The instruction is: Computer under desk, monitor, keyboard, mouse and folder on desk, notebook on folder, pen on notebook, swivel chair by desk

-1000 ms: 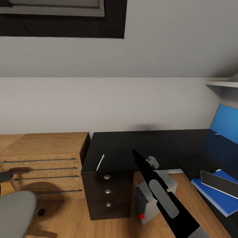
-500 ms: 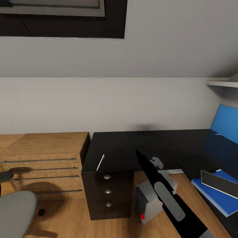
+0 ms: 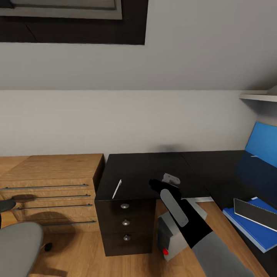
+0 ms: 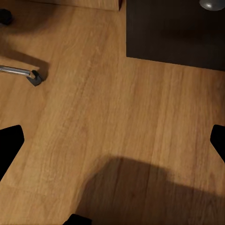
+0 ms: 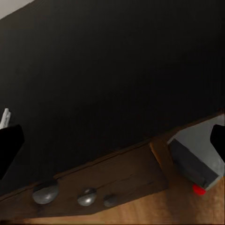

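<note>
Black desk (image 3: 154, 169) — white pen (image 3: 117, 188) near its front edge, blue folder (image 3: 252, 227) at right

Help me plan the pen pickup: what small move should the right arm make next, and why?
Probably swing the right tool toward the pen and lower it. The pen lies alone near the front edge of the dark desk, above the drawers, while the arm hangs off to the pen's right, over the desk's edge. In the right wrist view the open fingers have the pen only at the frame's edge.
</note>
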